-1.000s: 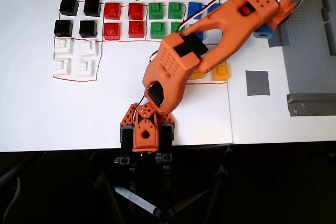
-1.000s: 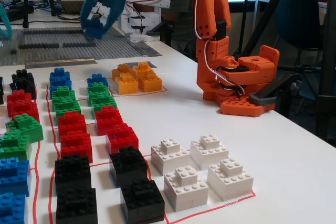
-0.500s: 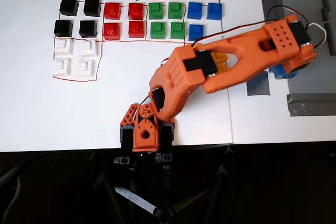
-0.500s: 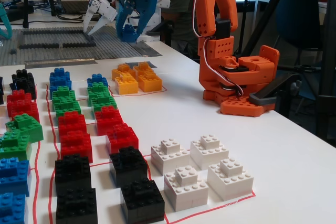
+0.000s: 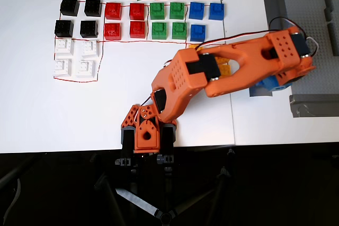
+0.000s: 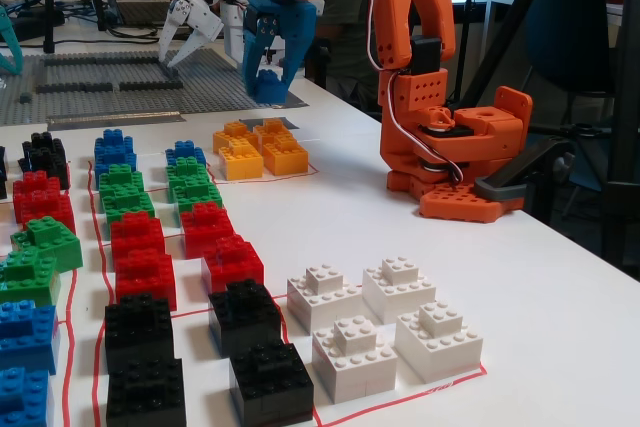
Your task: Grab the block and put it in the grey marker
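In the fixed view my blue gripper (image 6: 268, 75) hangs at the far end of the table with its jaws closed around the small blue block (image 6: 268, 88). The block sits at or just above the dark-grey square marker (image 6: 291, 99); I cannot tell if they touch. In the overhead view the orange arm covers most of this. Only a blue part of the gripper (image 5: 269, 85) shows below the wrist, with a corner of the grey marker (image 5: 257, 93) beside it. The block itself is hidden there.
Yellow-orange blocks (image 6: 256, 151) lie just in front of the marker, partly under the arm (image 5: 224, 65). Rows of blue, green, red, black and white blocks (image 6: 380, 332) fill the white sheet. A grey baseplate (image 6: 110, 82), grey tape strips (image 5: 313, 104) and a white arm (image 6: 195, 9) lie beyond.
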